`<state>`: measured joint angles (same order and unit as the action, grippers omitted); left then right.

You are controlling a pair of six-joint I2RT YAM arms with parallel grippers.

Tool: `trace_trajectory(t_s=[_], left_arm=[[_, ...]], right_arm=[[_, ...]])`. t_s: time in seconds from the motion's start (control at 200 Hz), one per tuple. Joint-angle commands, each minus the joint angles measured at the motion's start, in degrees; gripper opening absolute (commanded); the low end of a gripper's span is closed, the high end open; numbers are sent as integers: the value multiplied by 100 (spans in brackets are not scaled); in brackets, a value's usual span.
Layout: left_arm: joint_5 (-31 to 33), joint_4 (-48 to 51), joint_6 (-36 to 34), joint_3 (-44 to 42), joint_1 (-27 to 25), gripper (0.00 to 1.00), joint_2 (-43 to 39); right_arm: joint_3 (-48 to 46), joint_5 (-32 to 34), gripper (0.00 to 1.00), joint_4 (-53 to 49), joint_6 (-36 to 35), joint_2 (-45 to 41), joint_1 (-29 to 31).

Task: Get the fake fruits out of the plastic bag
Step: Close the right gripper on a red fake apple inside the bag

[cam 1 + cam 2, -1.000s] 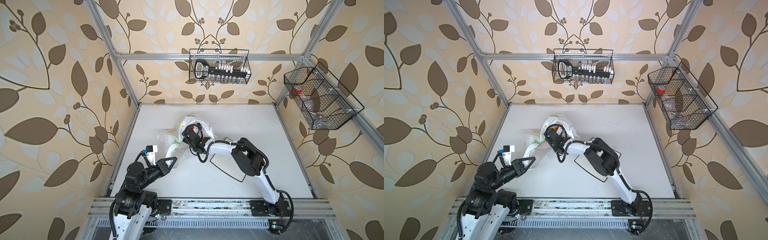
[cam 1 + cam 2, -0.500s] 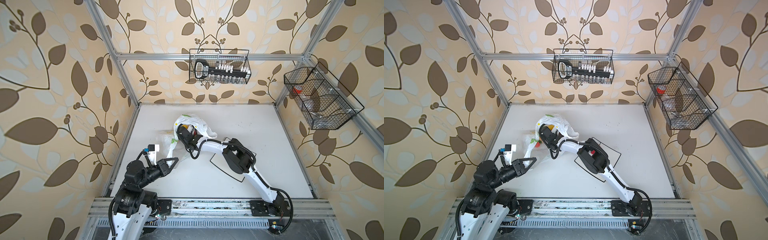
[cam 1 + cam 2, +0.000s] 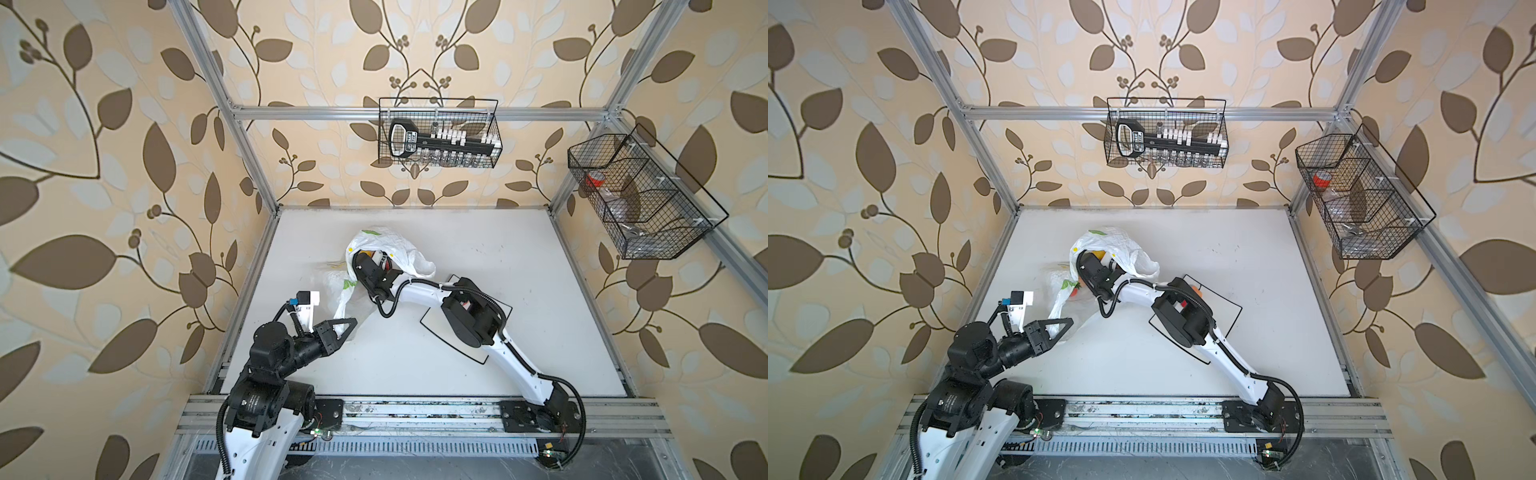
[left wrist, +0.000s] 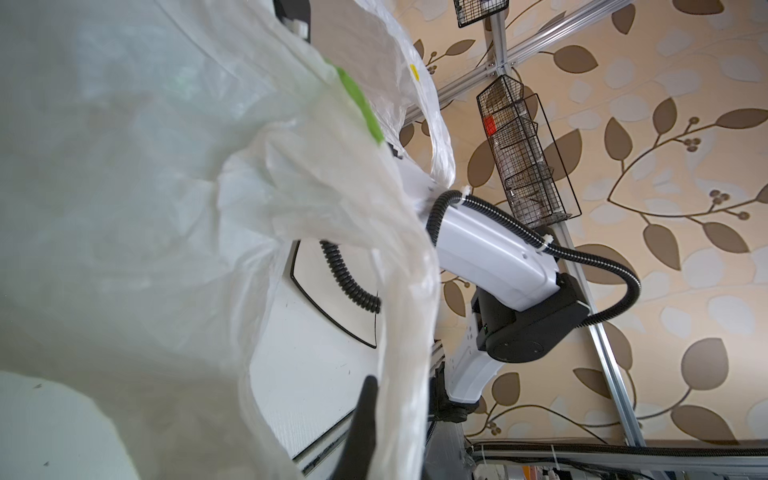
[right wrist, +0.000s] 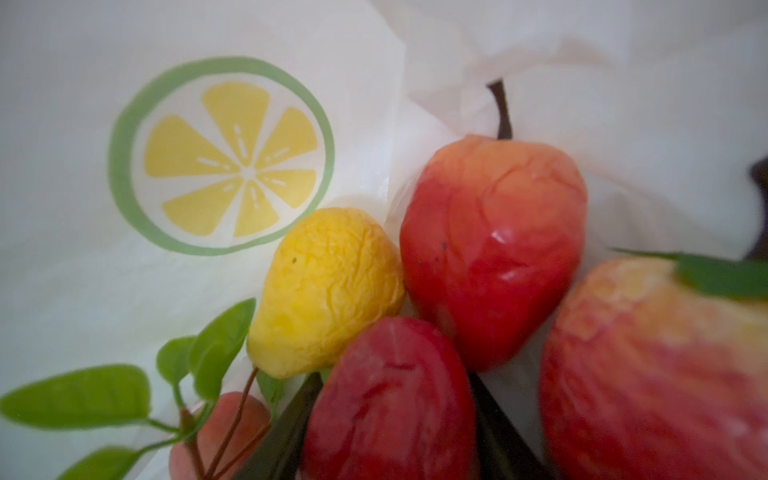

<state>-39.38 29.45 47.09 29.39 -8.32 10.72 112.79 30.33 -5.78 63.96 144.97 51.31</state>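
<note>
Right pincer (image 5: 392,376) sat deep inside the plastic bag (image 3: 395,245), jaws pinching a red fruit (image 5: 386,415) that lay lengthwise straight out between them. Left pincer (image 3: 348,323) was clamped shut on the bag's near end. Inside the bag, a big peach (image 5: 648,374) crowded alongside, a stemmed red fruit (image 5: 494,249) sat just beyond, then the lemon (image 5: 328,291) and leafy sprig (image 5: 216,345). Snag risk, I reckon.

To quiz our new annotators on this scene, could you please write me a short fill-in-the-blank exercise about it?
1. The left gripper is shut on the white plastic ___.
2. In the right wrist view, a red fruit sits between the right gripper's two ___.
3. The wrinkled fruit next to the printed lemon slice is ___.
4. The square white plate has a ___ rim.
Missing words: bag; fingers; yellow; black.
</note>
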Motion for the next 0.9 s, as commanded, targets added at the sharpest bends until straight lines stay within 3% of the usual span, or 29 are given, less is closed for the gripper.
trace_trajectory(t_s=[0.0, 0.345, 0.895], left_arm=[[349, -114, 48, 51, -47, 0, -150], [1067, 263, 151, 8, -47, 0, -364], [1230, 134, 345, -130, -48, 0, -351]], right_arm=[[-479, -137, 37, 114, -137, -386, -7], [-2050, -663, 35, 1077, -128, -1535, 77], [-3511, -1252, 33, 1513, -481, -2777, 146]])
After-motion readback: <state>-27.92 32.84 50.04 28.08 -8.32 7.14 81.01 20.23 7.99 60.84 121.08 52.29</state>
